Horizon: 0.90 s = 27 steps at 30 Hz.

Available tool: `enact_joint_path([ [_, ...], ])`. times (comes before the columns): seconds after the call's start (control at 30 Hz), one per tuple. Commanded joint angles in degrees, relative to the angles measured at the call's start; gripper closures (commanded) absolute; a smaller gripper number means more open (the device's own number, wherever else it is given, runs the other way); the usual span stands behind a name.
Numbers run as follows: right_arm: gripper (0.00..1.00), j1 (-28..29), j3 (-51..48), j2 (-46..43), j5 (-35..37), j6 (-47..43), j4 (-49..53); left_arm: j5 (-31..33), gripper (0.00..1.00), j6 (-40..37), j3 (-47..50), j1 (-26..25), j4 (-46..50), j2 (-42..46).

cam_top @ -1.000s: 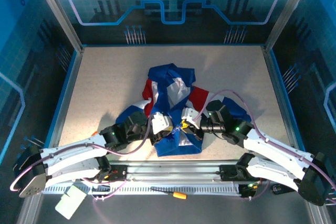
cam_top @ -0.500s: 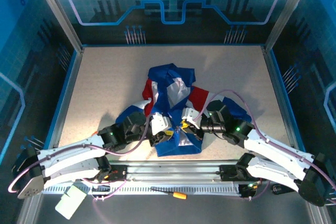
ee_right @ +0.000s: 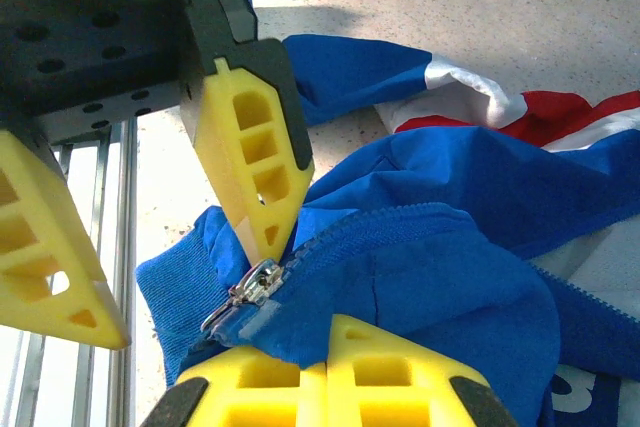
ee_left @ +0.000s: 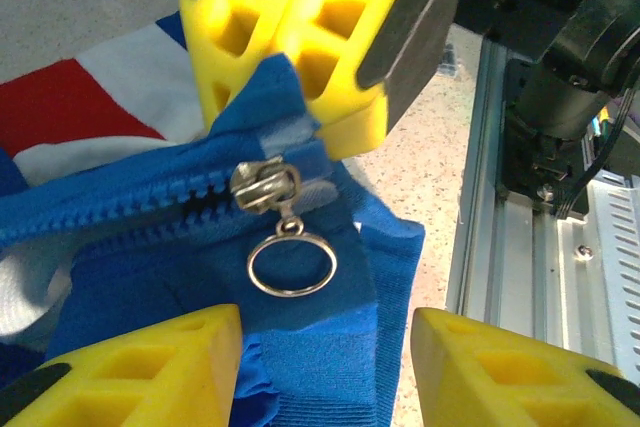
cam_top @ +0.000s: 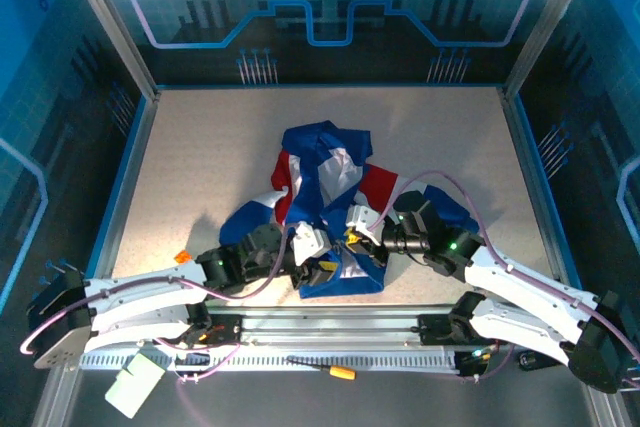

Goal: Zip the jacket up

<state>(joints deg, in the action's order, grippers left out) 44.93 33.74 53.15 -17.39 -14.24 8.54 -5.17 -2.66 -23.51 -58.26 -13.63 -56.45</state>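
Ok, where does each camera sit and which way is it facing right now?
Top external: above and behind the bases, looking down at the jacket; both arms show.
Left wrist: looks past the open left gripper at the zipper slider.
Right wrist: looks past the right gripper, shut on the jacket.
Both wrist views share the zipper slider and the opposite gripper.

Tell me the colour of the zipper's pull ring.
The pull ring is silver metal, clearest in the left wrist view.
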Motion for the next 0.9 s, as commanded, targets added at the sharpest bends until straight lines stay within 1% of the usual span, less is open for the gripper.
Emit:
enact_joint_path([
  [0.0,1.0,0.0,0.1,-0.1,-0.5,-0.5,-0.5,2.8,0.51,2.7,1.5,-0.3,-5.4,-0.3],
  [0.1,1.0,0.2,-0.2,-0.2,-0.5,-0.4,-0.8,3.7,0.5,3.8,1.7,-0.3,-7.0,-1.1],
  [0.37,1.0,0.3,-0.3,0.1,-0.9,-0.4,-1.6,2.4,0.48,6.2,2.6,-0.3,-12.8,-4.2],
  [0.5,1.0,0.5,-0.7,-0.3,-1.4,-0.1,-2.3,3.0,0.48,6.6,2.7,-0.3,-14.7,-5.9],
  [0.6,1.0,0.6,-0.9,-0.6,-1.4,-0.1,-2.1,3.7,0.54,7.0,2.9,-0.3,-15.8,-6.0],
  [0.67,1.0,0.7,-0.9,-0.7,-1.4,0.0,-2.0,4.7,0.57,7.4,3.0,-0.3,-15.8,-5.6],
  [0.8,1.0,0.8,-1.0,-0.6,-1.1,0.1,-2.0,9.0,0.54,8.8,3.1,-0.3,-15.2,-5.2],
  [0.87,1.0,0.9,-0.9,-0.5,-0.9,0.1,-2.0,11.0,0.57,9.6,3.1,-0.3,-14.5,-4.9],
])
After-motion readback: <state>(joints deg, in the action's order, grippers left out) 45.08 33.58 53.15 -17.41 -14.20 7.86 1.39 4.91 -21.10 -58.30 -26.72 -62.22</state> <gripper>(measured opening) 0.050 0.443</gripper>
